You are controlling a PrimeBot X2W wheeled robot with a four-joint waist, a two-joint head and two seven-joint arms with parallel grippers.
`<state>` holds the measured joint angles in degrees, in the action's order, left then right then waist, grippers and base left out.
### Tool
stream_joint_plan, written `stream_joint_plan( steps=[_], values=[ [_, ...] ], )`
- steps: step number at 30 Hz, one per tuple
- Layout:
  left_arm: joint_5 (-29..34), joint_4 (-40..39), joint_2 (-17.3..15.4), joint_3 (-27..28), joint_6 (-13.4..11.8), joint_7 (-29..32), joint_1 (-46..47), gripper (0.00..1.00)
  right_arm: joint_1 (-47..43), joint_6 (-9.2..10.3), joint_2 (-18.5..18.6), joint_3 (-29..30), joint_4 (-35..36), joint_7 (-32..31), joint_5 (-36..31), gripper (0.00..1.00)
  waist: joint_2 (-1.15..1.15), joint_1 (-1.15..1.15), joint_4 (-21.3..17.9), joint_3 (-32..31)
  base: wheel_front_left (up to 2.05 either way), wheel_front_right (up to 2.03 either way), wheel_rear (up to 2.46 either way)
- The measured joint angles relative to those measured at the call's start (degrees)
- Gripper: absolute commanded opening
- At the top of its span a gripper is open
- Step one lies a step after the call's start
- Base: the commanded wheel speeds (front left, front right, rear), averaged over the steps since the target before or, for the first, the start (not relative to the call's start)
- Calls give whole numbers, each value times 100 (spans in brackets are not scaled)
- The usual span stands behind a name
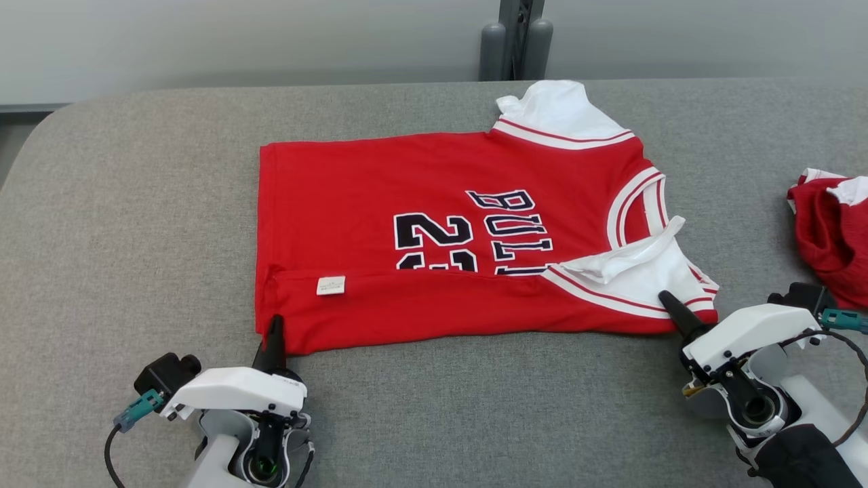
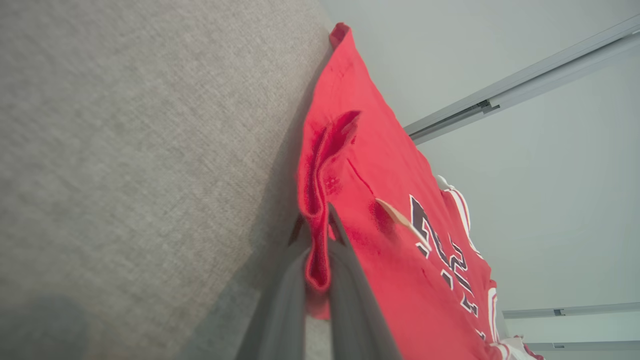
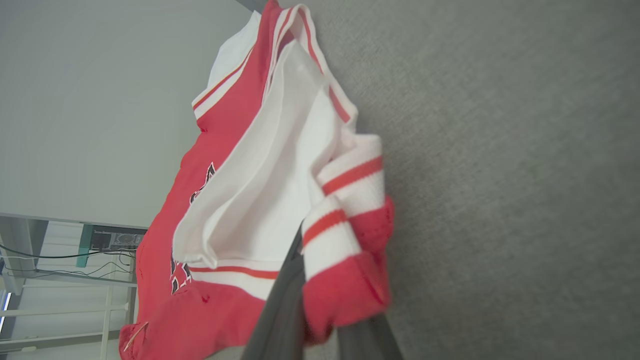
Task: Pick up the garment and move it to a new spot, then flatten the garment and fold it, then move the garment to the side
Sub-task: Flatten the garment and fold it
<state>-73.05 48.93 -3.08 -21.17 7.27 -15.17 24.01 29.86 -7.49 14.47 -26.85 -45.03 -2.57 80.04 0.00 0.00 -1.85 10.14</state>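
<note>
The soft, limp jersey [image 1: 441, 224] should sag between holds: left hand [image 1: 274, 333] pinches its hem corner, right hand [image 1: 670, 303] its sleeve.

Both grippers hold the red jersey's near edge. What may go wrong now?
The left gripper pinches only a narrow bit of the jersey, which may slip out. The white sleeve lies crumpled beside the right gripper; a fold may trap that wrinkle. The other red garment lies close by and could be dragged.

Crumpled red cloth [image 1: 831, 234], grey table [image 1: 135, 203]
</note>
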Motion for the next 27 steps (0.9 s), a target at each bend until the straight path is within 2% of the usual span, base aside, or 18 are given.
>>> stream_joint_plan(
  steps=[14,27],
  values=[
    [43,-116,-3,147,16,3,-554,0,-421,0,74,-149,14,-103,87,0,0,0,-122,-596,0,0,0],
    [54,-381,-211,-12,-29,155,-1240,0,-910,0,166,-303,133,-248,49,0,0,0,-153,-883,0,0,0]
  ],
)
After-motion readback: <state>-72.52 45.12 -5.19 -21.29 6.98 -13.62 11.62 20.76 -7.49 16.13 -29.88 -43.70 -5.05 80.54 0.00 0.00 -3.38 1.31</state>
